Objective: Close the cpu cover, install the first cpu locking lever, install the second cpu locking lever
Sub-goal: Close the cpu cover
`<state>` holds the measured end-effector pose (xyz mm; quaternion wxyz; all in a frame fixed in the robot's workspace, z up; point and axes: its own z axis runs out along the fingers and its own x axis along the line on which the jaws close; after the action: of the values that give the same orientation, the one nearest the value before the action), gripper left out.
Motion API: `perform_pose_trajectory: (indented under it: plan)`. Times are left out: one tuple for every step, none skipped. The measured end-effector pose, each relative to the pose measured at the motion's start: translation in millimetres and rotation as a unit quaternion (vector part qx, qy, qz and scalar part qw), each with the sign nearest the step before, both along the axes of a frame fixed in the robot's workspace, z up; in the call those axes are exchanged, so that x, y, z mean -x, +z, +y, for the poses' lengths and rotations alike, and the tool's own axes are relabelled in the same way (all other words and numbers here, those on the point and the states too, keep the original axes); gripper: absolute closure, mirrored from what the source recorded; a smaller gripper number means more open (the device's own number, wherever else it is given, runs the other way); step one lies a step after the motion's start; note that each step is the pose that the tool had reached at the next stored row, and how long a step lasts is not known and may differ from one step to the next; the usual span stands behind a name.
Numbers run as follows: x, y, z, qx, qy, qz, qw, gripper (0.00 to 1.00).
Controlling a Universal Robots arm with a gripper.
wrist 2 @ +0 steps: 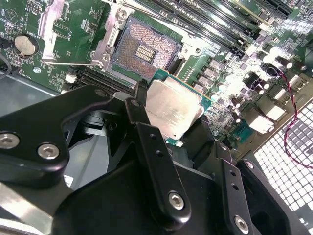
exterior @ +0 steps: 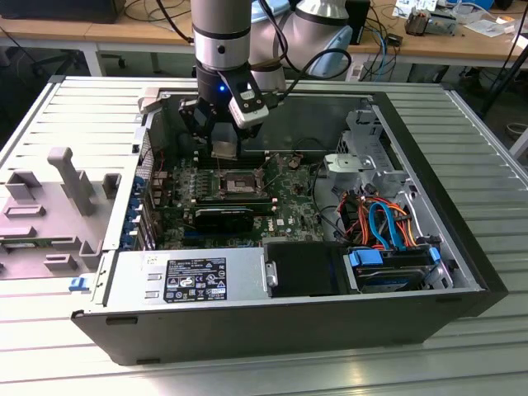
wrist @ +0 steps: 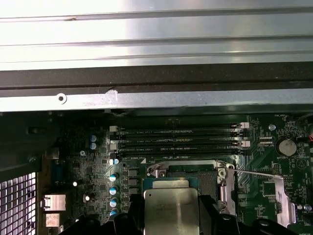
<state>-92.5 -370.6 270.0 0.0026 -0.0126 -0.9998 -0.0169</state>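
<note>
Gripper [exterior: 224, 139] hangs from the arm over the back part of the green board [exterior: 289, 210] inside the open case [exterior: 462, 239]. It is closed on a small silver chip [exterior: 224, 150] and holds it by two sides. In the second wrist view, the gripper [wrist 2: 171, 120] has a black finger [wrist 2: 138, 115] pressed on one side of the chip [wrist 2: 172, 108] and another finger on the far side. In the first wrist view, the chip [wrist: 171, 211] sits between the dark arms of the gripper [wrist: 171, 218].

The chip is up in the air, near one edge of the socket [wrist 2: 144, 49], and not in it. The socket's tiny pins are bare. In the exterior view the socket [exterior: 238, 183] sits near the middle of the board, below the gripper.

The cover [wrist 2: 50, 24] is open. It is swung away from the socket, on the side far from the chip, and green board shows through its square hole. In the first wrist view the cover [wrist: 283, 198] is just beside the socket [wrist: 188, 171], next to a round silver battery [wrist: 285, 146]. How far the cover tips back is hard to tell.

Long black slots [wrist: 181, 139] run along the other side of the socket, toward the case wall.
</note>
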Motion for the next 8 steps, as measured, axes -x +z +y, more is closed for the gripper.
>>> perform_pose_trajectory:
  plan:
    - [0.0, -0.1, 0.0, 0.0002, 0.000, 0.0000, 1.0000, 0.45]
    - [0.0, -0.2, 0.0, 0.0006, 0.000, 0.0000, 1.0000, 0.45]
    - [0.0, -0.3, 0.0, 0.0008, 0.000, 0.0000, 1.0000, 0.45]
    - [0.0, -0.3, 0.0, 0.0010, 0.000, 0.0000, 1.0000, 0.45]
    - [0.0, -0.4, 0.0, 0.0012, 0.000, 0.0000, 1.0000, 0.45]
    - [0.0, -0.5, 0.0, 0.0014, 0.000, 0.0000, 1.0000, 0.45]
    - [0.0, -0.6, 0.0, 0.0017, 0.000, 0.0000, 1.0000, 0.45]
    - [0.0, -0.7, 0.0, 0.0019, 0.000, 0.0000, 1.0000, 0.45]
